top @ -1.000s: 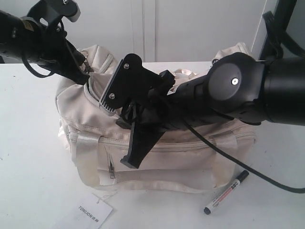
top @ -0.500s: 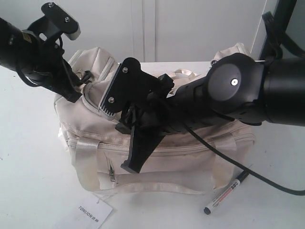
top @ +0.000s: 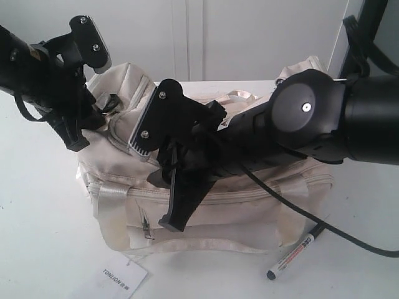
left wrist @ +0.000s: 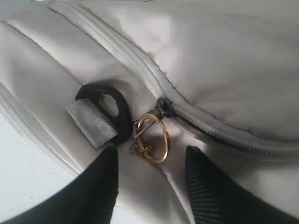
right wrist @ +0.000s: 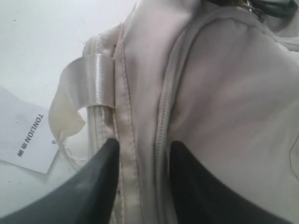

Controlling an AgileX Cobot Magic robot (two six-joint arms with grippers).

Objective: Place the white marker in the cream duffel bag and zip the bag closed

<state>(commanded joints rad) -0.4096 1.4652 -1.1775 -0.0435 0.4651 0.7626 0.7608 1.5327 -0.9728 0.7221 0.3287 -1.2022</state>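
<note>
Lying by the bench's front edge, the white marker (top: 297, 251) was not yet bagged; left hand (left wrist: 150, 161) spread astride the cream duffel bag (top: 237, 212)'s gold zip ring (left wrist: 164, 140), right hand (right wrist: 145, 145) spread over its seam.

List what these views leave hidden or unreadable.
Exterior view: the right arm covers most of the top of the cream duffel bag.
Exterior view: the label on the white marker is too small to read.
Exterior view: the bottom edge cuts off the paper tag.
</note>
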